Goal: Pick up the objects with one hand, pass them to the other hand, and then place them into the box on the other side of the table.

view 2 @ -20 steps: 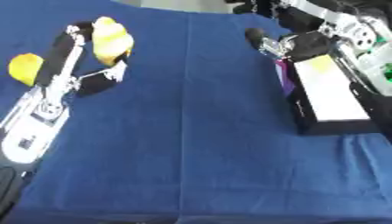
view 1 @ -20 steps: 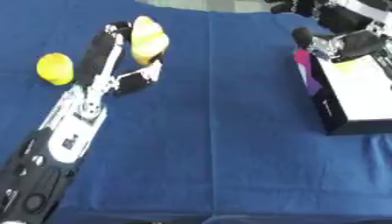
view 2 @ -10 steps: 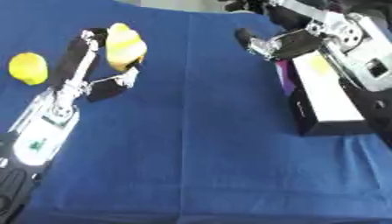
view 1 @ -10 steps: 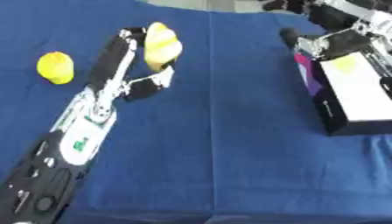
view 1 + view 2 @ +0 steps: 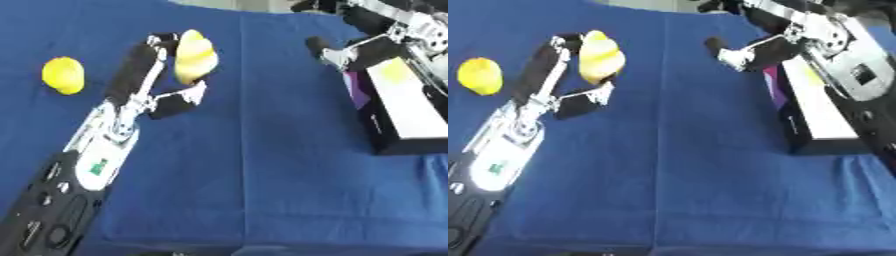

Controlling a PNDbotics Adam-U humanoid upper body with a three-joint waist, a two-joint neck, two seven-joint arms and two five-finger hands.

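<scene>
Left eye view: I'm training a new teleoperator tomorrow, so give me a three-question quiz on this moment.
1. True or false: the left hand holds a yellow fruit.
2. Where does the second yellow fruit lie? A) in the box B) on the blue tablecloth, left of the left arm C) in the right hand
3. Fill in: the right hand is near the ___.

Key: 1 true; 2 B; 3 box.

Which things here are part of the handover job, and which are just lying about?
Job: lemon pinched in the left hand; second lemon on the cloth; right hand; box.
Lying about: nothing besides the blue tablecloth.
</scene>
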